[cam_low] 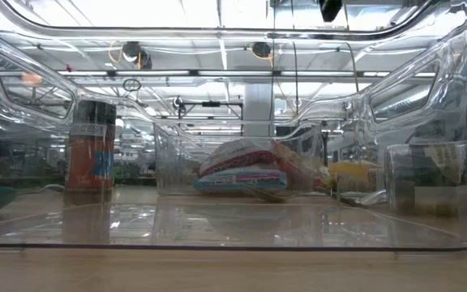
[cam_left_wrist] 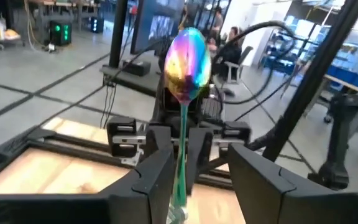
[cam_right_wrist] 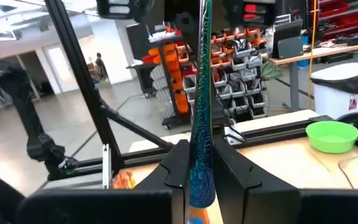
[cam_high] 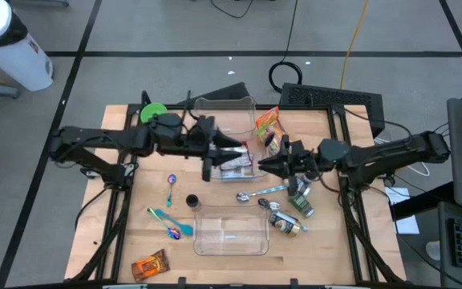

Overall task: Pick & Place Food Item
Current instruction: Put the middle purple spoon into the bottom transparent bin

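An iridescent spoon [cam_left_wrist: 188,53] with a teal patterned handle [cam_right_wrist: 201,93] hangs in the air between my two grippers over the table's middle. My right gripper [cam_right_wrist: 202,149] [cam_high: 265,164] is shut on the handle. My left gripper [cam_left_wrist: 201,155] [cam_high: 235,152] faces it, open. Its fingers are empty, short of the spoon. Food packets [cam_high: 237,160] lie in the far clear bin [cam_high: 224,104]. An orange packet [cam_high: 267,124] leans at that bin's right. Another orange snack [cam_high: 149,265] lies at the near left. My right gripper pinches the spoon's teal handle [cam_right_wrist: 199,171] between its two fingers, away from the bowl. The fingers come level from the table's right side and lie across the handle. The spoon is lifted clear, standing upright, bowl up.
A second clear bin [cam_high: 231,233] stands near the front edge. On the table lie a purple spoon [cam_high: 171,185], a green fork [cam_high: 165,218], a silver spoon [cam_high: 259,193], a black cup [cam_high: 191,201] and cans [cam_high: 289,221]. A green bowl [cam_high: 152,112] sits at the far left.
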Motion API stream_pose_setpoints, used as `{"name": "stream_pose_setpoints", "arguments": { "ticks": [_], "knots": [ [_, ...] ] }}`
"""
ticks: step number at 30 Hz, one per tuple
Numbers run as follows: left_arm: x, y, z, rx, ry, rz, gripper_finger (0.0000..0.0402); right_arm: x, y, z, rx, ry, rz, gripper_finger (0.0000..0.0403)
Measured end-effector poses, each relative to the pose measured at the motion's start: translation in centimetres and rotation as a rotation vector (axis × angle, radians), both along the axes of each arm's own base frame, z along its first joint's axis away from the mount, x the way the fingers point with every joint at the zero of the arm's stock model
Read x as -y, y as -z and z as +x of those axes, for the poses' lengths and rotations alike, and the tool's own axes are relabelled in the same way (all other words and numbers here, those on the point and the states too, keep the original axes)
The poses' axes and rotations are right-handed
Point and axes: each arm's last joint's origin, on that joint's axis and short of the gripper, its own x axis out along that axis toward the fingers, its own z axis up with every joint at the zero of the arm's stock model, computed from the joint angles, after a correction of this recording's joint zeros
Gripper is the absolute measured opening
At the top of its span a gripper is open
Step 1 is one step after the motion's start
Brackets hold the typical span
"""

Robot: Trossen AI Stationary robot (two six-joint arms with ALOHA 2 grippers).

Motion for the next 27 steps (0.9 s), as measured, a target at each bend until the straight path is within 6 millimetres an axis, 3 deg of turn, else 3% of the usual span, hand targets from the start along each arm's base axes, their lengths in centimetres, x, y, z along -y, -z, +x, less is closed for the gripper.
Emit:
{"name": "stream_pose_setpoints", "arguments": {
  "ticks": [5,16,22,27],
  "knots": [
    [-0.6,-1.6,-3.9,-0.04,-0.028,0.02,0.0159,-0.2,0.2,-1.2,-0.085,-0.02,0.01,0.0036],
    [-1.8,-2.9,-11.6,-0.155,-0.139,0.019,0.0159,-2.1,2.4,-0.2,-0.249,-0.154,0.094,0.0032],
    [-2.1,-2.5,-15.2,-0.248,-0.228,-0.014,0.0159,-3.4,3.9,1.4,-0.367,-0.174,0.141,0.0032],
    [-2.3,-1.9,-16.5,-0.327,-0.254,-0.005,0.0159,-4.3,2.9,4.1,-0.484,-0.217,0.103,0.0032]
  ]
}}
